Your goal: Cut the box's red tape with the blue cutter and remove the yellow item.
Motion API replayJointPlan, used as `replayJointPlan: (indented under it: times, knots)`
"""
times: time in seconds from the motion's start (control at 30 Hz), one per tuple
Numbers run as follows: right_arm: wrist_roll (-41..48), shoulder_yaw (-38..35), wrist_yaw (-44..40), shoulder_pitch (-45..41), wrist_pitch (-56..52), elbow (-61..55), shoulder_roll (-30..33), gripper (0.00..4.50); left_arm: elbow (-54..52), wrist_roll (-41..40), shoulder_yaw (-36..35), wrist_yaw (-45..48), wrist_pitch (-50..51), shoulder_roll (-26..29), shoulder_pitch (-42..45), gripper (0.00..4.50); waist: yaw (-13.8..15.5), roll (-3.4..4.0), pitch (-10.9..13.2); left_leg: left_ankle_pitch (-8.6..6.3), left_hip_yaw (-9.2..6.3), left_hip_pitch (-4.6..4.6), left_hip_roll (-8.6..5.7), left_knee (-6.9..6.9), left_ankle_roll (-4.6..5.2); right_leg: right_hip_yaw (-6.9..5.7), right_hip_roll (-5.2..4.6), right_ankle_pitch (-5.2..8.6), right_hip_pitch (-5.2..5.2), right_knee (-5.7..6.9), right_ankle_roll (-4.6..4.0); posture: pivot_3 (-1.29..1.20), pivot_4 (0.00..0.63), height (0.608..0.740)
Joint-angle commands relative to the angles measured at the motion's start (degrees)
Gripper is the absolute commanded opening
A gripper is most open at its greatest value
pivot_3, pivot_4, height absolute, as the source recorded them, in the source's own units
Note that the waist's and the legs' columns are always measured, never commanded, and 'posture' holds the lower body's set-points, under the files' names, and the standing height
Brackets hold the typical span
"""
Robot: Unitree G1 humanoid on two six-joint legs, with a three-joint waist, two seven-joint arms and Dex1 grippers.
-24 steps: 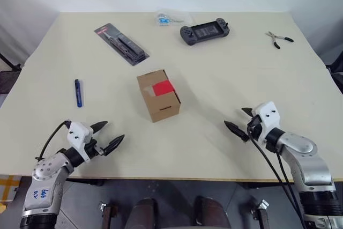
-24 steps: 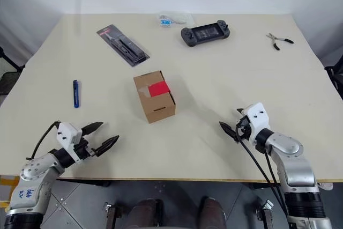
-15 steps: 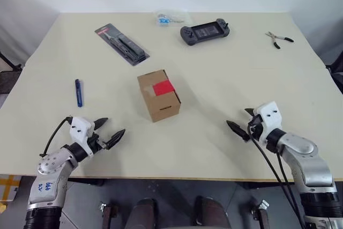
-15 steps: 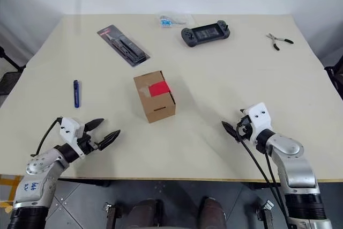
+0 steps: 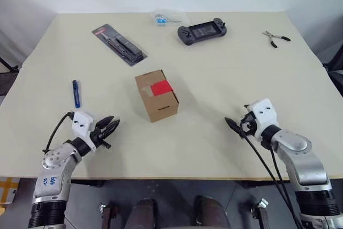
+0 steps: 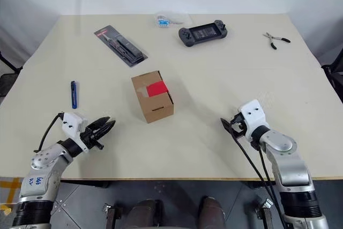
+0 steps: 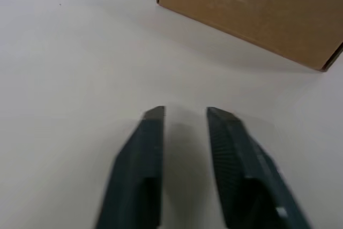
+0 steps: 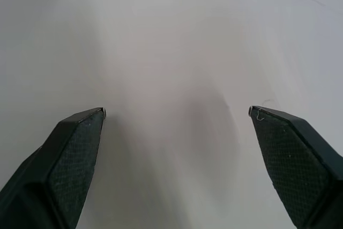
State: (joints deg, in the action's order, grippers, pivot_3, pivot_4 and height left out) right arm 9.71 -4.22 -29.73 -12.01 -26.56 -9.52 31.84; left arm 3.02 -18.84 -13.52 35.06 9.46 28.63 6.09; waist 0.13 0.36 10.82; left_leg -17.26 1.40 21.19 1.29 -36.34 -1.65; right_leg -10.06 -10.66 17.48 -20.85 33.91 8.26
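Left pincer (image 5: 109,127) is nearly closed and empty; right pincer (image 5: 236,124) gapes wide. Slim blue cutter (image 5: 76,93) looks light, rigid, probably slippery: grip mid-body.

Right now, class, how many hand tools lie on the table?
3: the blue cutter left of the box, the packaged black tool far left, the pliers far right.
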Motion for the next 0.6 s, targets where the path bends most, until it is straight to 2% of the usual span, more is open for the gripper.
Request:
replayJointPlan:
  times: [0.03, 0.1, 0.27, 0.43, 0.6]
  knots:
    - [1.4, 0.7, -0.3, -1.9, -2.0, -2.0, -1.0, 4.1, 2.2, 1.7, 0.3, -1.3, -1.2, 0.2, 2.8, 0.04, 0.0, 0.0, 0.0, 0.0, 0.01, 0.0, 0.0, -0.01, 0.0, 0.02, 0.0, 0.0, 0.0, 0.0, 0.0, 0.0, 0.15, 0.74]
    - [1.3, 1.9, -0.2, -3.5, -3.1, -2.1, -1.9, 3.57, 5.7, 3.1, 0.9, -1.8, -2.2, 0.4, 5.8, 0.0, 0.0, 0.0, 0.0, 0.0, 0.01, 0.01, 0.0, -0.04, 0.0, 0.02, 0.0, 0.0, -0.02, 0.04, 0.0, 0.0, 0.15, 0.74]
    - [0.7, 5.1, -0.1, -8.3, -4.2, 0.5, -4.8, 1.8, 12.2, 4.7, 2.6, -0.7, -4.8, -0.2, 11.6, 0.0, -0.1, -0.01, 0.0, 0.0, 0.03, 0.05, 0.0, -0.1, 0.0, 0.05, 0.0, -0.01, -0.08, 0.11, -0.01, 0.0, 0.15, 0.74]
    - [-0.5, 9.5, -0.4, -18.1, -3.3, 8.8, -10.1, 0.03, 18.7, 6.0, 5.5, 2.0, -7.7, -1.6, 18.0, 0.0, -0.4, -0.03, 0.0, 0.01, 0.05, 0.11, 0.0, -0.21, -0.01, 0.09, 0.01, -0.02, -0.2, 0.3, 0.0, 0.0, 0.15, 0.74]
    - [-1.4, 12.1, -0.1, -26.3, -0.6, 16.5, -16.0, 0.03, 24.7, 6.8, 7.9, 5.2, -11.5, -2.8, 23.1, 0.0, -0.6, -0.05, 0.0, 0.0, 0.1, 0.17, 0.0, -0.28, -0.02, 0.21, 0.0, -0.02, -0.45, 0.63, 0.0, 0.0, 0.15, 0.74]
